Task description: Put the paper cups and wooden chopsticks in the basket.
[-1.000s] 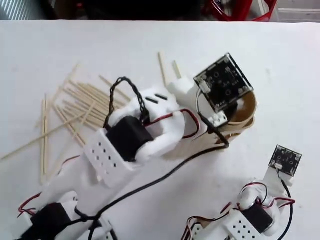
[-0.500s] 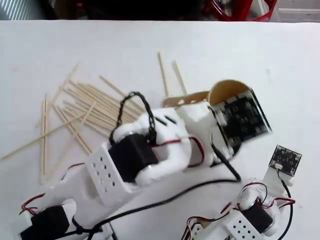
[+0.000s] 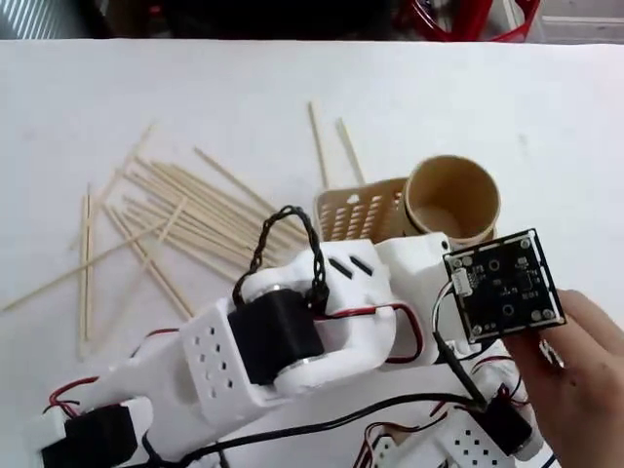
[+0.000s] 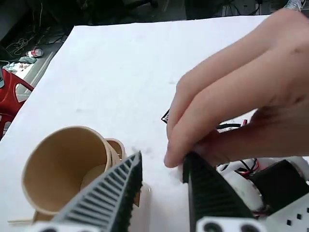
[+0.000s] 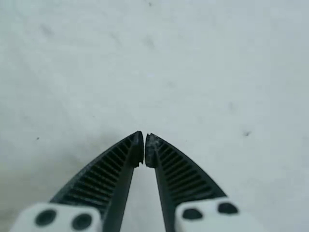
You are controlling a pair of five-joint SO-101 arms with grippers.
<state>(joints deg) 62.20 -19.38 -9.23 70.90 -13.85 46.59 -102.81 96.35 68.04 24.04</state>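
Observation:
A tan paper cup (image 3: 453,198) stands upright at the right end of the cream woven basket (image 3: 356,210); whether it sits inside I cannot tell. Several wooden chopsticks (image 3: 166,219) lie scattered on the white table to the left, and two more chopsticks (image 3: 331,146) lie behind the basket. In the left wrist view my left gripper (image 4: 161,169) is open with nothing between its fingers, near the cup (image 4: 63,166). A person's hand (image 4: 231,96) touches one of its fingers (image 4: 203,186). My right gripper (image 5: 145,145) is shut, empty, over bare table.
The left arm's body (image 3: 283,341) and its camera board (image 3: 502,283) lie across the table's near middle. The person's hand (image 3: 575,380) covers part of the right arm (image 3: 478,444) at the near right. Red chair legs (image 3: 458,19) stand past the far edge.
The left arm has drawn back toward the near right, uncovering the cup and basket. A person's hand has come in from the right, over the right arm.

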